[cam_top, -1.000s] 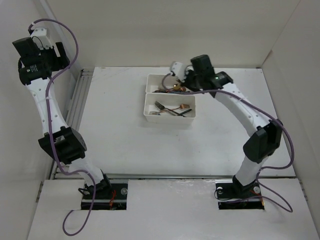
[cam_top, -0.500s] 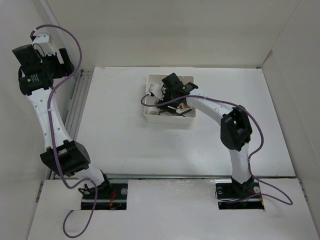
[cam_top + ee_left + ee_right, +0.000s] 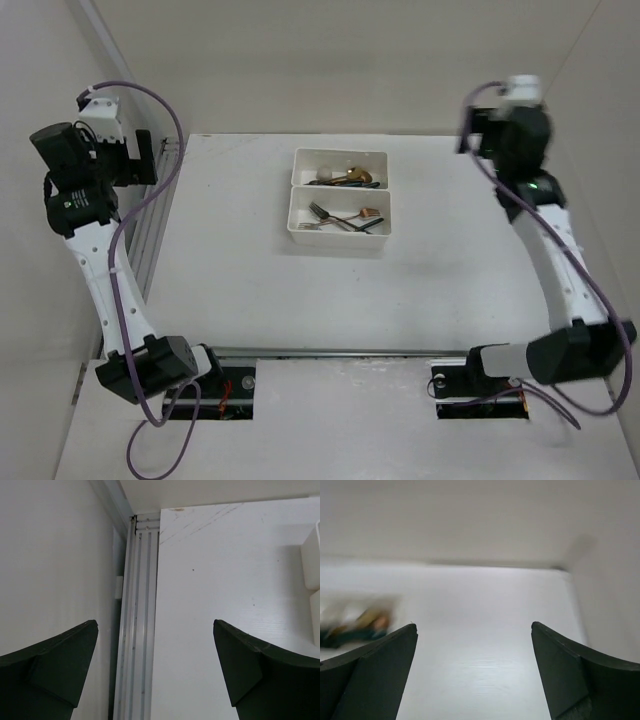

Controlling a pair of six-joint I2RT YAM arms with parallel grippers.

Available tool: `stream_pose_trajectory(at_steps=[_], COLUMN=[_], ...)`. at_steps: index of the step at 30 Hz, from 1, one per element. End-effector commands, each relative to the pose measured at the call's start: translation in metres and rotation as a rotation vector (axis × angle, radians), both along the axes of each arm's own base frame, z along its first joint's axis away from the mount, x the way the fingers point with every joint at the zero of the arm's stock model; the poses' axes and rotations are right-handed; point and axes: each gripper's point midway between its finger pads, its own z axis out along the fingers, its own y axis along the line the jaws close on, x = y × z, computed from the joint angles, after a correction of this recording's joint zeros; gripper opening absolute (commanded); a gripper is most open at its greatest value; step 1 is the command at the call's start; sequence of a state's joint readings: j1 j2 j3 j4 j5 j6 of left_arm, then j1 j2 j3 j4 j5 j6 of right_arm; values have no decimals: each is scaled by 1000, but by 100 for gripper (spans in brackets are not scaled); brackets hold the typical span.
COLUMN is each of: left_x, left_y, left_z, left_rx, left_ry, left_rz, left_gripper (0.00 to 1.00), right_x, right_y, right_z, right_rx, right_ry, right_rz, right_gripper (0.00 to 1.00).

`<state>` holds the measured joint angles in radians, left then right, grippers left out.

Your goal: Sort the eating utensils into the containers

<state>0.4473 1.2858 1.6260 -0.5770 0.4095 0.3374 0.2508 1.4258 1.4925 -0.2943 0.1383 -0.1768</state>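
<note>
Two joined white containers stand mid-table: the far tray [image 3: 340, 152] holds copper and dark-handled eating utensils [image 3: 347, 178], and the near tray [image 3: 336, 237] holds forks [image 3: 345, 217]. My left gripper [image 3: 138, 160] is raised at the table's far left, open and empty. In the left wrist view the gripper [image 3: 155, 624] hangs over the rail, with the containers' corner [image 3: 312, 562] at the right edge. My right gripper [image 3: 478, 135] is raised at the far right, open and empty. The right wrist view is blurred; the gripper [image 3: 474, 626] faces bare table, with the utensils [image 3: 355, 625] a smear at left.
An aluminium rail [image 3: 160, 205] runs along the table's left edge and shows again in the left wrist view as the rail [image 3: 142, 605]. White enclosure walls stand close behind both grippers. Both arm bases sit at the near edge.
My right gripper has left the containers, swung up to the far right and opened from shut. My left gripper has opened wider and shifted slightly towards the table.
</note>
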Motion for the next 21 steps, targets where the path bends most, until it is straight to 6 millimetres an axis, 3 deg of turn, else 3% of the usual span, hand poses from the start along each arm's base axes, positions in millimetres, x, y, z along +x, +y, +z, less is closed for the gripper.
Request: stream_pose_trajectory(at_steps=[1,2,3,4,5,8,10,13,16,21], left_x=[-9,-12,-12,-13,-14,-13,-10,-2,7,10], left_y=[9,9,9,12,13,14,14,13,12,8], left_z=[-20,-22,-33,-37,-42,-44,-43,-44,-33,-41], left_rx=[41,45,35,35,36,35,19,-18,-54,-85], left_ry=[54,57,80,92,103,105,102,98,60,76], left_rz=[30,41,40,54,63,63,70,64,62,43], left_gripper=[100,100,100,100,100,100,100,100,100,100], right_x=[-53,-70,-99,-122,-135,-181,-201,-219,-231,-239], right_y=[-154,-177,-193,-214,-221,-238,-238,-236,-237,-234], right_z=[42,20,32,29,15,22,28,36,30,22], right_rx=[436,444,473,456,435,500,597,635,621,622], right_ry=[-249,-246,-320,-365,-359,-484,-548,-582,-569,-563], right_rz=[-625,-739,-819,-958,-1015,-1183,-1216,-1209,-1224,-1214], right_gripper=[100,100,100,100,100,100,100,100,100,100])
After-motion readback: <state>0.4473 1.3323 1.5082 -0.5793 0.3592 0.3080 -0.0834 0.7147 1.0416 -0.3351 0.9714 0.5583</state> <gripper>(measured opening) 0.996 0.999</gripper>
